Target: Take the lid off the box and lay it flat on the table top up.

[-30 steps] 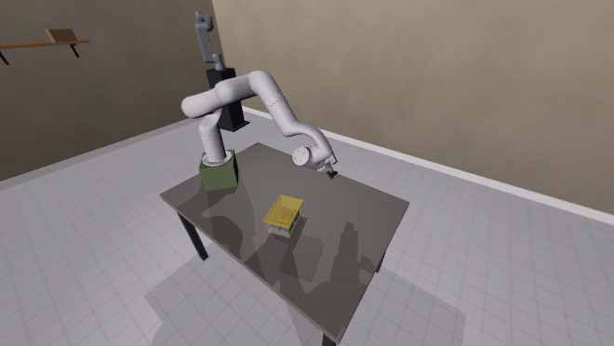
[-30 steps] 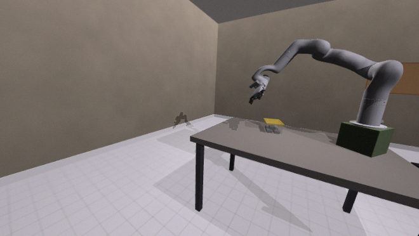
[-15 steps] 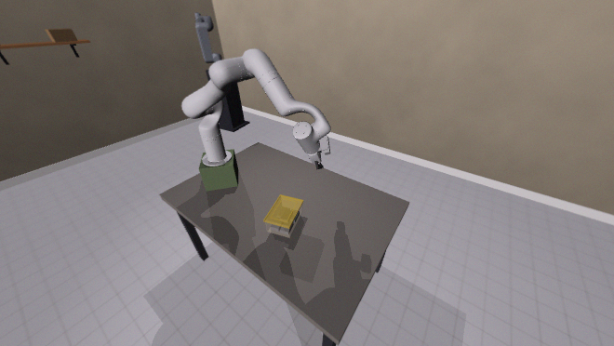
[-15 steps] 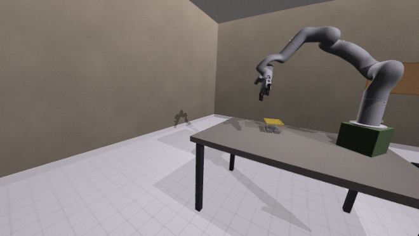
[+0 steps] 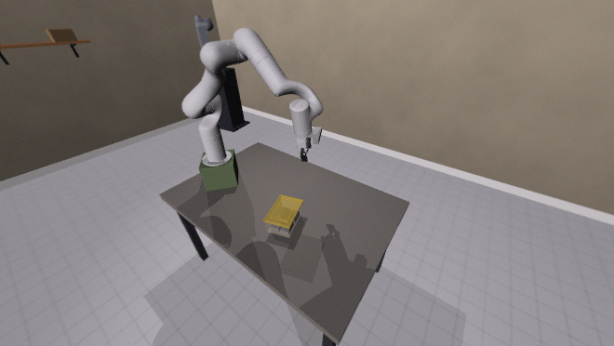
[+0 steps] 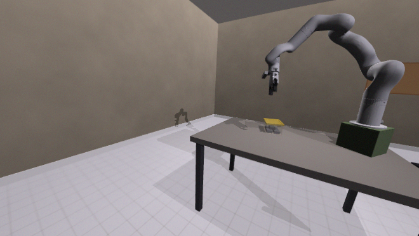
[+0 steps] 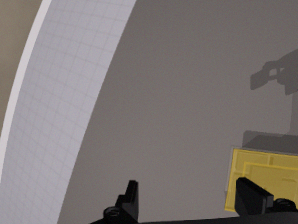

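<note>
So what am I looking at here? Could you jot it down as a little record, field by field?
arm: one grey arm on a green pedestal at the corner of the table
gripper: gripper open, holding nothing, pointing down, high above the table
lid: yellow lid on the box, not yet lifted
box: small pale box near the middle of the table
gripper to lid: apart; the wrist view shows the lid off to the lower right
task state: lid removal not started

Top view high, exterior low sideways; both share table (image 5: 353, 195).
</note>
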